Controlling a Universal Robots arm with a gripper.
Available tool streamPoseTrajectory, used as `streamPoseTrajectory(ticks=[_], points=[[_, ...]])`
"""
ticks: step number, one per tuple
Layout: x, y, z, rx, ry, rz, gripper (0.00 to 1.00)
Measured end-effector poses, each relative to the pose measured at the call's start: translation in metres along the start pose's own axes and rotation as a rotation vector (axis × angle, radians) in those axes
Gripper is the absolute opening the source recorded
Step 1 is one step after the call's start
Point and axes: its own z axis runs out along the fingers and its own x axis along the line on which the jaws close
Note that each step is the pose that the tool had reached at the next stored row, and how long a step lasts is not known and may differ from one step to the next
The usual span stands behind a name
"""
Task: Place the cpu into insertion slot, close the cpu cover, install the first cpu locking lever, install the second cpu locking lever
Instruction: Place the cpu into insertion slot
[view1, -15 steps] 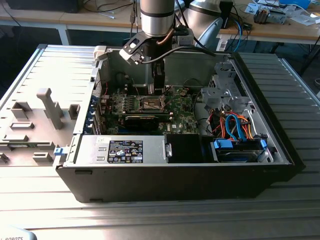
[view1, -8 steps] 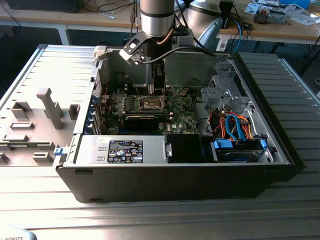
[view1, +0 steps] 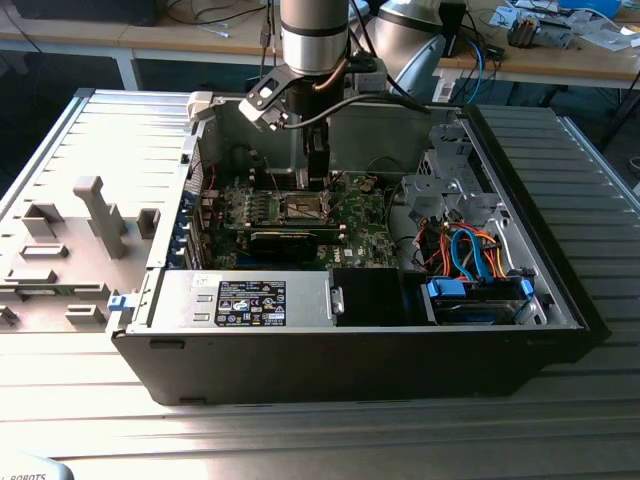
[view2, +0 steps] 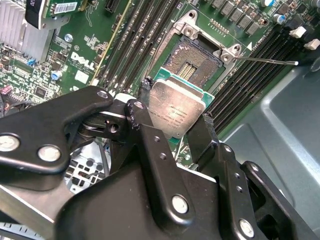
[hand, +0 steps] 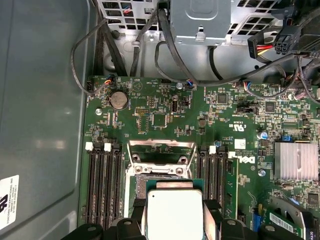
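Observation:
My gripper is shut on the cpu, a flat square chip with a silver-grey top and green edge, pinched by two opposite sides between the black fingers. The chip hangs just above the insertion slot, which lies bare with its dark pin field showing. In the first wrist view the cpu overlaps the near edge of the slot, and the cpu cover stands swung open behind it. A thin locking lever sticks out beside the socket. In the exterior view the gripper reaches down into the case over the socket.
The green motherboard lies inside an open black computer case. Memory slots flank the socket. A finned heat sink, cables, a drive cage and a power supply surround it. Grey fixtures stand outside the case.

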Motion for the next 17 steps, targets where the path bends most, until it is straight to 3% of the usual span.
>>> streamPoseTrajectory(ticks=[17], points=[[0.0004,-0.0002,0.0038,0.0000,0.0000,0.000,0.54]])
